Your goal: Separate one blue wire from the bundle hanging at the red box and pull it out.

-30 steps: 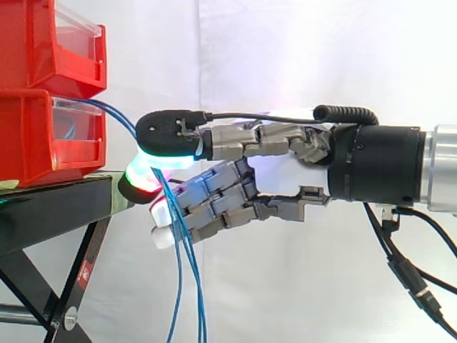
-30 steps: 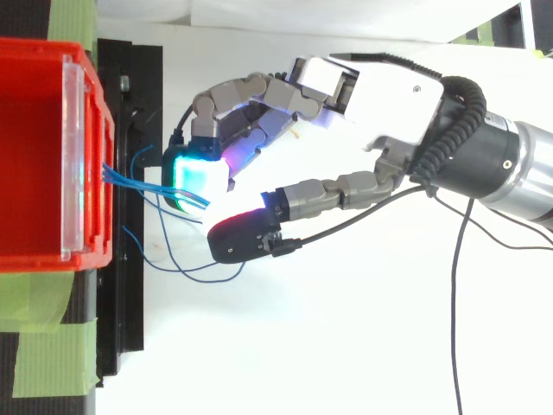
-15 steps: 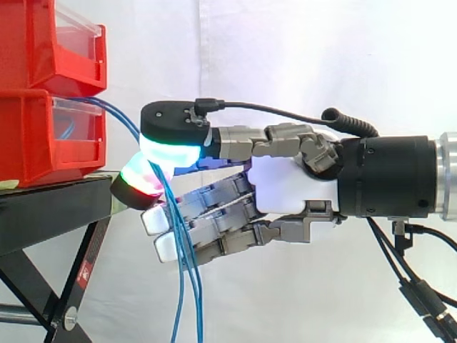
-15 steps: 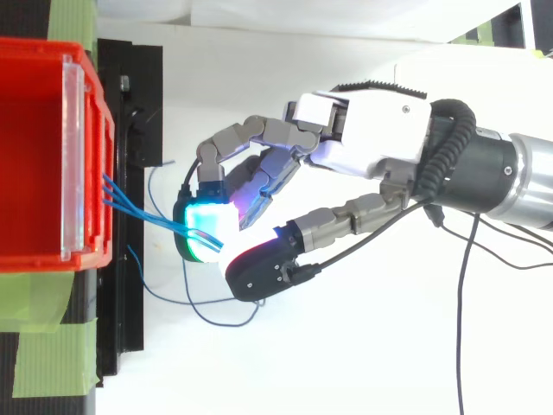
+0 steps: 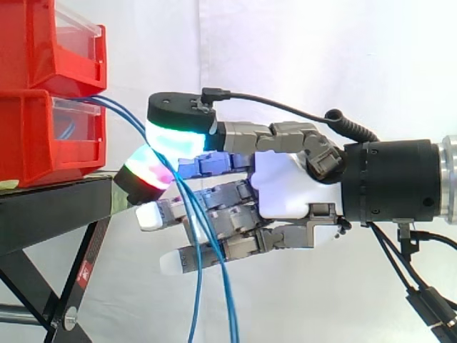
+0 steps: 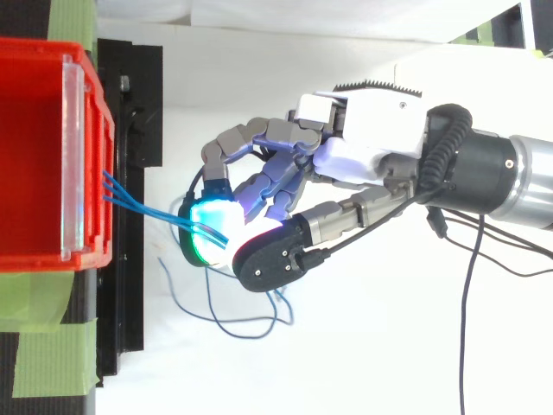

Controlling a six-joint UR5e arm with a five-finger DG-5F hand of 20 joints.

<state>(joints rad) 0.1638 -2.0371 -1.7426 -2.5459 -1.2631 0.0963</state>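
**Pinching blue wires just off the red box**

Reaching in from the right with the hand (image 5: 285,189), fingers curled, two glowing pads (image 5: 177,139) pressed together on the blue wires (image 6: 155,211). Apparently holding more than one strand in that pinch; impossible to tell exactly how many.

Leaving the front of the lower red box (image 5: 43,136) as separate strands, crossing the gap above the black stand (image 5: 50,214) in a fairly straight run to the pads, then falling below the hand in loose curves and loops.

Judging by those curves: thin, light and limp, with just enough spring to hold a bend. Probably smooth-coated, so likely to slip through a soft pinch and to drag neighbours along. No real weight to fight, only friction inside the box.

Best taken on the short span between box and pads, fanned apart there when seen from above, closing on a single strand only. Then drawn level and steadily away from the box, avoiding any jerk or kink.
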